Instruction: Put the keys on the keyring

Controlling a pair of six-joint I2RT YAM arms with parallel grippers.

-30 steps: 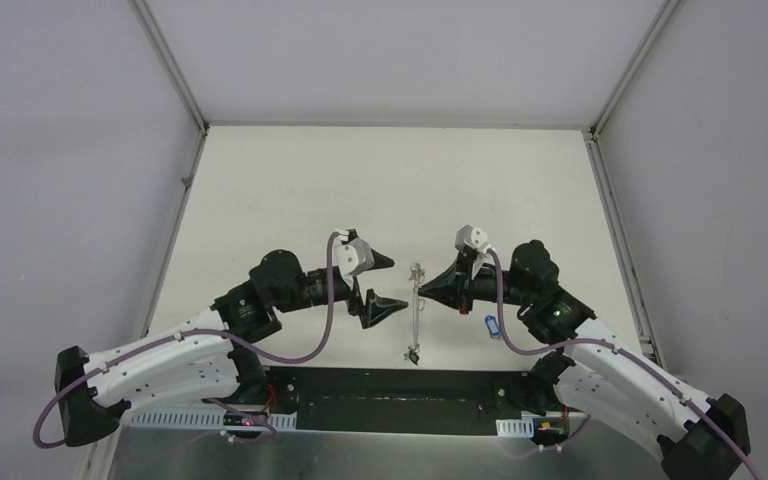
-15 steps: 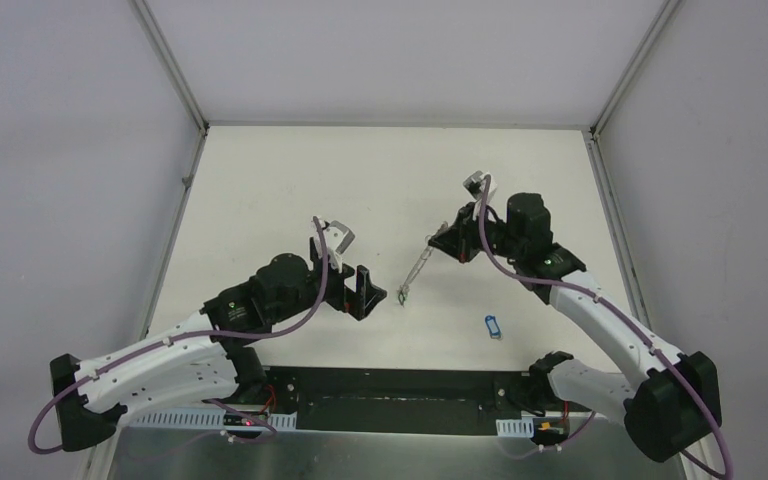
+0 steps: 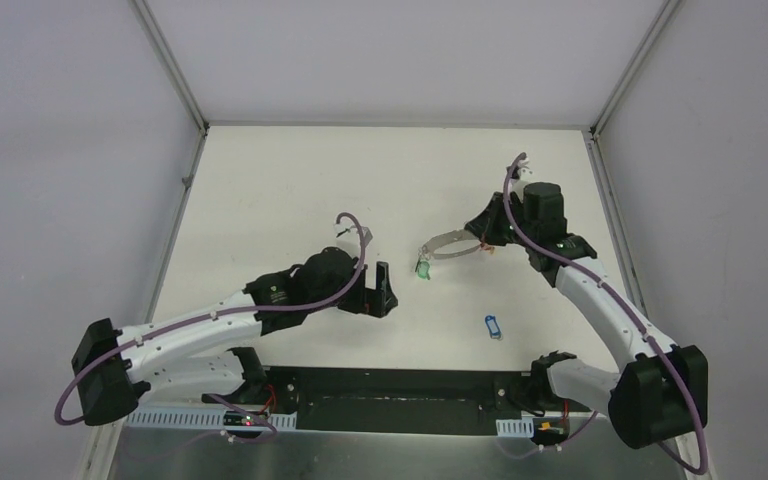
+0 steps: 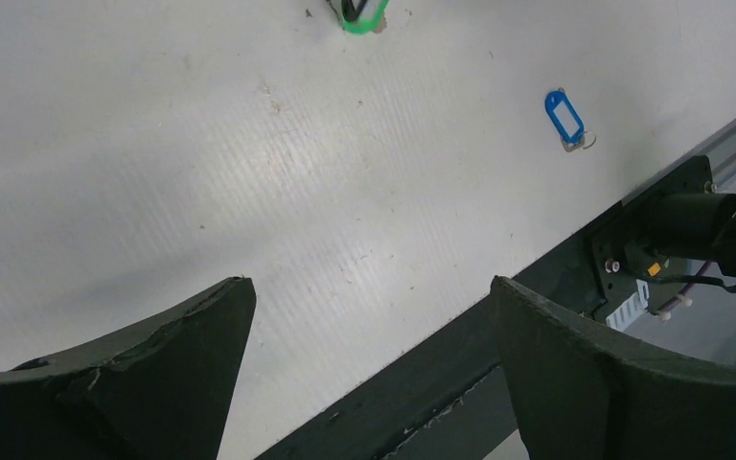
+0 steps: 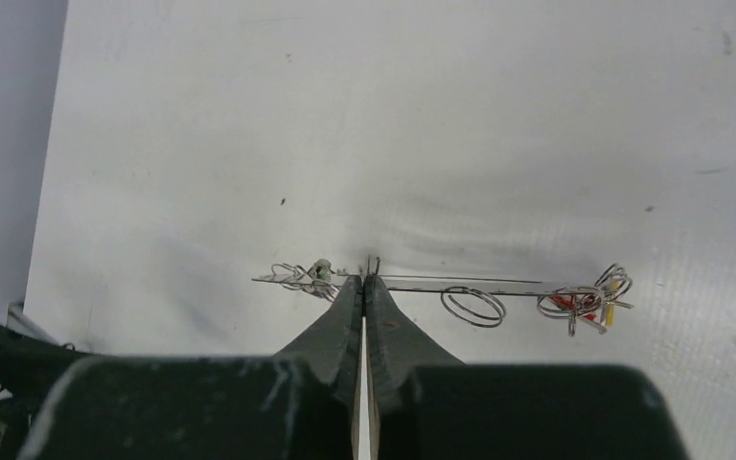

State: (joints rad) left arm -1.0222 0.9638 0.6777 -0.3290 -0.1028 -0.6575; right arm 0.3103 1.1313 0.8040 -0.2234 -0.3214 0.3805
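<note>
A white tabletop [image 3: 290,190] fills the middle of the top view, evenly lit with only soft shadows; the left wrist view shows it lightly scuffed and speckled. Pale grey walls [image 3: 60,150] close it in at left, right and top of frame, with silver frame rails [image 3: 170,65] slanting along the corners. Along the bottom edge lies a black strip [image 3: 400,400], with a grey metal ledge [image 3: 360,455] below it.

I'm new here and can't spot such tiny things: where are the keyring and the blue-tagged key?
keyring [image 5: 460,281], right wrist view, thin rim seen edge-on.
blue-tagged key [image 4: 564,116], left wrist view, middle of its blue tag.
</note>
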